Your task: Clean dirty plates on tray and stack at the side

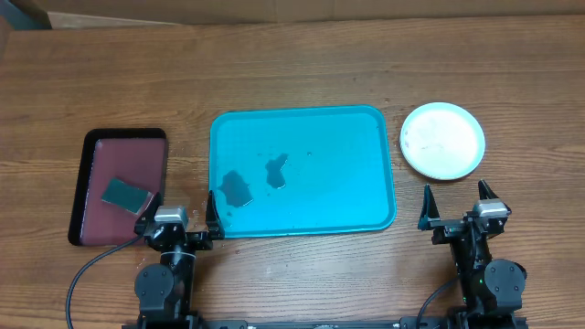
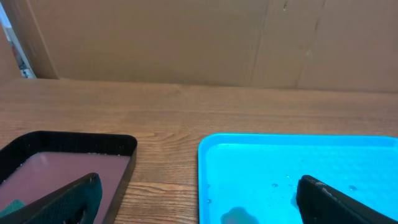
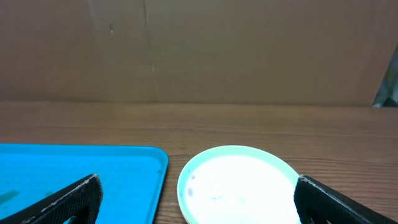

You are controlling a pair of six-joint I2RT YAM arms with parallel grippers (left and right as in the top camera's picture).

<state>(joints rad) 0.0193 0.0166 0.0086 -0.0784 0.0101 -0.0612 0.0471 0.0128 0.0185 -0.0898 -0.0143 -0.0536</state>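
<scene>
Sitting nearest, lower left: we log the left gripper (image 1: pixel 178 206) at the near edge of the table (image 1: pixel 292 73), fingers spread wide with nothing between them.
Lower right: the right gripper (image 1: pixel 455 201), also spread and gripping nothing, sits just below the plates (image 1: pixel 442 140).
Left of centre: a black-rimmed maroon tray (image 1: pixel 84 187), with a green sponge (image 1: pixel 125 194) lying inside toward its near end.
Centre: the turquoise tray (image 1: pixel 347 137). We note two dark wet-looking patches (image 1: pixel 236 187) in its lower left part.
Right of the tray: the plates rest on bare wood, apart from the tray's rim. The top one is white, and a pale mint edge shows in the right wrist view. We cannot tell how many are stacked.
Top of the wrist views: a cardboard wall (image 2: pixel 186 37) stands behind the table.
</scene>
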